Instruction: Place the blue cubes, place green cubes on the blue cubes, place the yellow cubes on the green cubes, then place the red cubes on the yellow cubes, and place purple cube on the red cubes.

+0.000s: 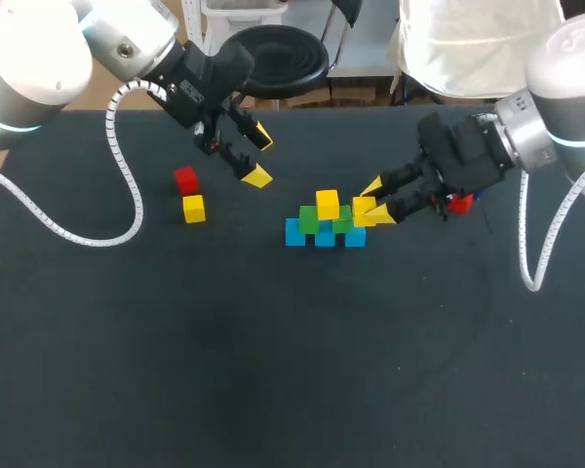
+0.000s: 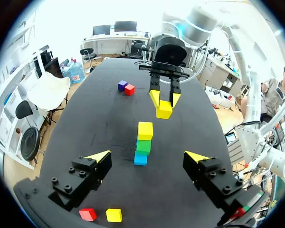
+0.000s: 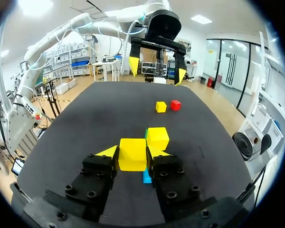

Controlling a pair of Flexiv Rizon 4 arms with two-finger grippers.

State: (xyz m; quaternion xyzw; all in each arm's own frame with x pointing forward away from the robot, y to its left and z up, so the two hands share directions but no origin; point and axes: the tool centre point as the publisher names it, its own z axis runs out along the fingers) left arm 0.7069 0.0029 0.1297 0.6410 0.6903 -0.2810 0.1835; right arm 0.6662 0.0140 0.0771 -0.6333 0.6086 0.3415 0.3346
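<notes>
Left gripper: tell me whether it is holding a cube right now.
No: the left gripper is open, its two yellow tips wide apart with nothing between them.

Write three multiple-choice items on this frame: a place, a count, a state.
1. The red cube nearest the left pincer lies: A on a plate; B beside a loose yellow cube; C in a pincer.
2. Blue cubes in the bottom row: A one; B five; C three.
3. The right pincer is: A shut on a yellow cube; B open; C out of view.
Answers: 1 B, they lie side by side; 2 C, head view shows three; 3 A, both fingers press it.
</notes>
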